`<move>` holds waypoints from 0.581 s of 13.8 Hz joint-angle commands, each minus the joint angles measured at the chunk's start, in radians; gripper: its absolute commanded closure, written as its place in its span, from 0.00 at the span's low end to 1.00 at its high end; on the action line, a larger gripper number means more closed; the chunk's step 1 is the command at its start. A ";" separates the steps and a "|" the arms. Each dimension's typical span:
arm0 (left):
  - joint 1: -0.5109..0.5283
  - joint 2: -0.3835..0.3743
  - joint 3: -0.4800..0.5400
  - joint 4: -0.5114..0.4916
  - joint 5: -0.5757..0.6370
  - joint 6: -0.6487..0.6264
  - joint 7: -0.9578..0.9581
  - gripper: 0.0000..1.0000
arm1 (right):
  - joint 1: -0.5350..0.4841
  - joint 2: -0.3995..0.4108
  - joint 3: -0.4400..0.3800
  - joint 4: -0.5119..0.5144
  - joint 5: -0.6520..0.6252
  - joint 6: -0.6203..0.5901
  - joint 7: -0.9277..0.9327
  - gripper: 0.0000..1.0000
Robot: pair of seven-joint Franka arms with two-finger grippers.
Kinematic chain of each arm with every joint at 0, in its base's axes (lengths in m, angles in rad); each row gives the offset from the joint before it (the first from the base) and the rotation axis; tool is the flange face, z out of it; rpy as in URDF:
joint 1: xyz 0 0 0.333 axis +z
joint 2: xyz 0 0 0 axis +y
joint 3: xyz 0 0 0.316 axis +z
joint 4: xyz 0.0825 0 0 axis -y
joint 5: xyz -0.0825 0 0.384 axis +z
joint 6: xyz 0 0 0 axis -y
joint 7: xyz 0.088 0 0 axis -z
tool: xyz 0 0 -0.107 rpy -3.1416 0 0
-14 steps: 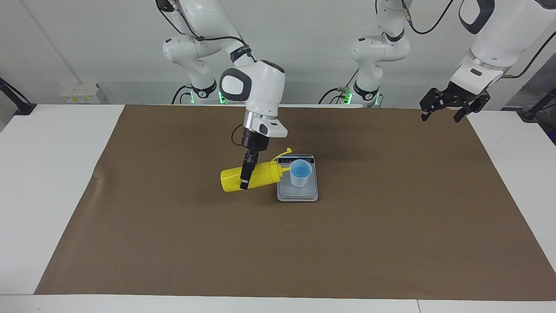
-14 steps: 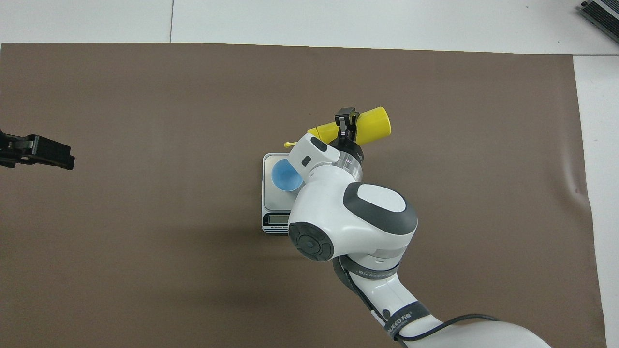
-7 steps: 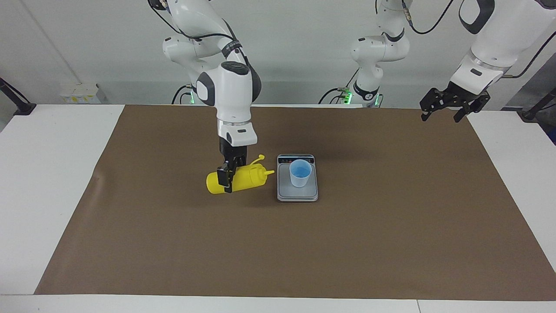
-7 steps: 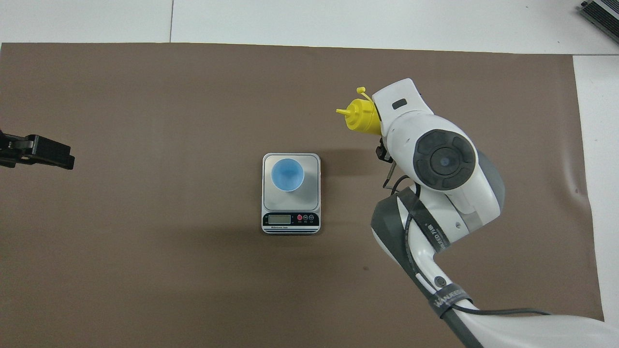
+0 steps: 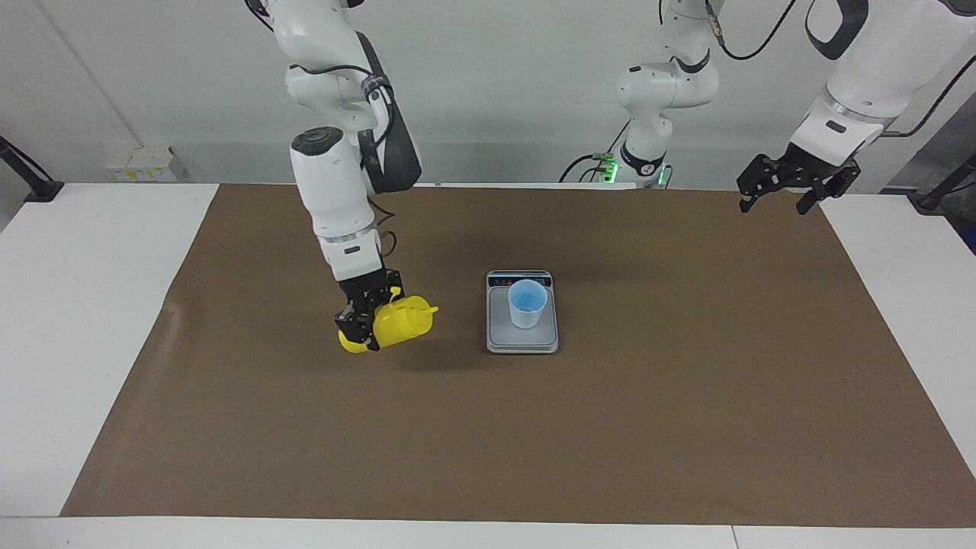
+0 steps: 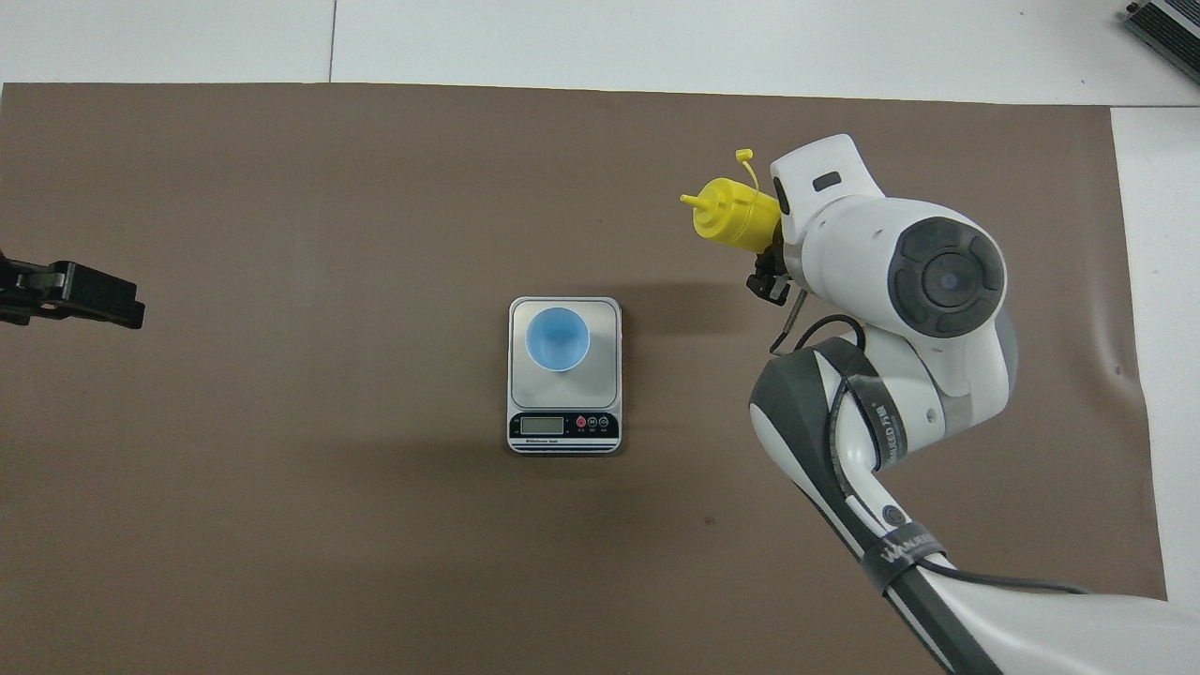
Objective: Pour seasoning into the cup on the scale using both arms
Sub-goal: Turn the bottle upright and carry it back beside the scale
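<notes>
My right gripper (image 5: 364,324) is shut on the seasoning (image 5: 402,322), a yellow squeeze bottle. It holds the bottle tilted low over the mat, with the nozzle pointing toward the scale and the cap strap hanging loose. In the overhead view the wrist hides only the lower end of the seasoning (image 6: 732,212). The pale blue cup (image 5: 526,303) (image 6: 557,339) stands upright on the silver-grey scale (image 5: 522,341) (image 6: 608,319) at the mat's middle. The bottle is a hand's width from the scale, toward the right arm's end. My left gripper (image 5: 772,204) (image 6: 112,302) waits open and empty over the mat's edge at the left arm's end.
A brown mat (image 5: 686,427) covers most of the white table (image 5: 91,305). Black clamp stands sit at the table's corners nearest the robots (image 5: 30,179). A small white box (image 5: 145,164) rests by the wall. A dark device (image 6: 1167,23) lies at the table's farthest corner.
My right gripper has carried the bottle from over the cup back toward the right arm's end and turned its nozzle upward. The left arm, cup and scale have not moved.
</notes>
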 commanded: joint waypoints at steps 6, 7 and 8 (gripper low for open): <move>0.010 -0.028 -0.006 -0.029 0.014 -0.004 0.014 0.00 | -0.141 -0.039 0.014 -0.102 0.619 -0.049 -0.575 1.00; 0.010 -0.028 -0.004 -0.029 0.014 -0.004 0.014 0.00 | -0.176 -0.039 0.014 -0.106 0.685 -0.101 -0.629 1.00; 0.010 -0.028 -0.006 -0.029 0.014 -0.004 0.014 0.00 | -0.212 -0.038 0.012 -0.108 0.757 -0.150 -0.711 1.00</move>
